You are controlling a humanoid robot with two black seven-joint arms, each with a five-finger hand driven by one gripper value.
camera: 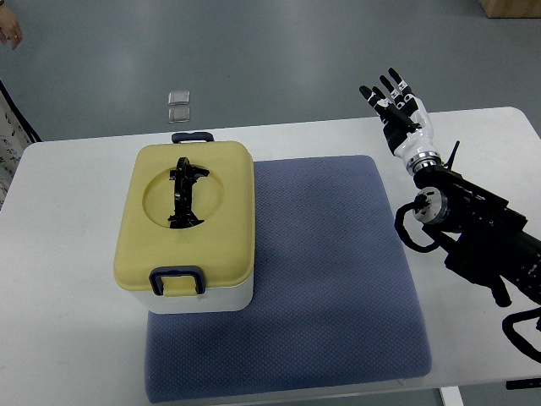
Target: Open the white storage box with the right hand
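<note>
The white storage box (200,298) stands on the left part of a blue-grey mat (330,271). Its yellow lid (190,216) is down, with a black folding handle (186,193) lying in a round recess on top. A dark latch (177,279) sits at the near edge and another latch (193,136) at the far edge. My right hand (394,103) is raised over the table's far right, well apart from the box, fingers spread and holding nothing. Its black forearm (473,224) comes in from the right edge.
The white table (59,279) carries the mat and box. Two small clear squares (178,106) lie on the grey floor beyond the table. A person's hand (10,34) shows at the top left corner. A cardboard box corner (511,7) is at the top right.
</note>
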